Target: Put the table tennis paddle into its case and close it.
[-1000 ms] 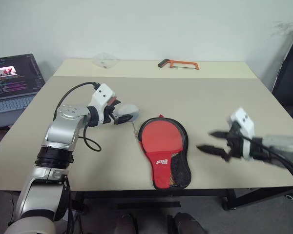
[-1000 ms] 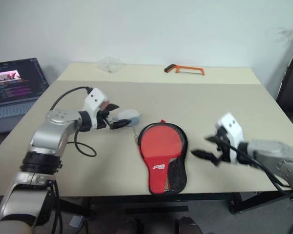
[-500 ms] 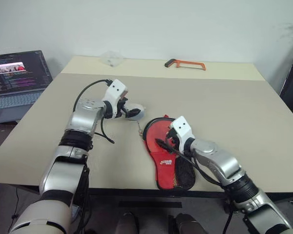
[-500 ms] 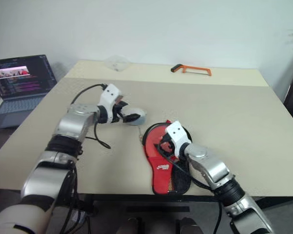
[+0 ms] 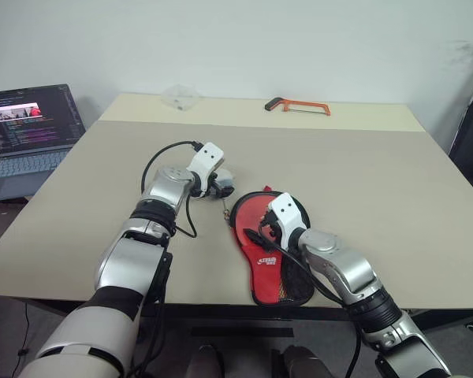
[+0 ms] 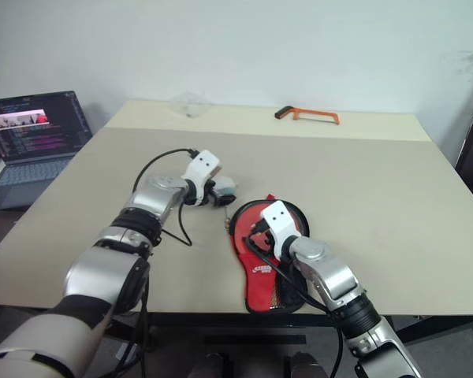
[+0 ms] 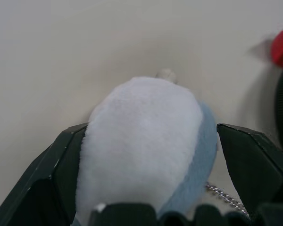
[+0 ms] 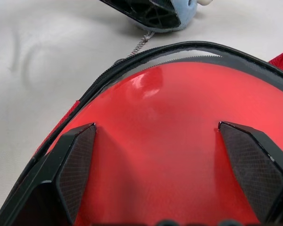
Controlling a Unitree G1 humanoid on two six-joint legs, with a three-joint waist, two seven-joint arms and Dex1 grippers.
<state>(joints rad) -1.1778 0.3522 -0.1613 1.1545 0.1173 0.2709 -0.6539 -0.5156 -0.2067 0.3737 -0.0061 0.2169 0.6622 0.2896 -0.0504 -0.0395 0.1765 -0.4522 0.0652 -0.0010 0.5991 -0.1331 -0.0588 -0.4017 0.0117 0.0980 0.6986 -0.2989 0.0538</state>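
Paddle (image 5: 262, 220) lies face up inside the unzipped case (image 5: 282, 277) near the desk's (image 5: 394, 197) front edge. Right claw (image 8: 165, 141) hovers spread over its red rubber; left claw (image 7: 151, 155) straddles a white and light-blue plush charm, fingers spread.

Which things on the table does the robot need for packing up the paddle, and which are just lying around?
For the job:
- table tennis paddle, red face up, lying in the open case
- case
- right tool, open over the paddle

Lying about:
- small white and light-blue plush charm on a chain, between the left tool's open fingers
- orange hacksaw
- laptop
- clear plastic wrapper
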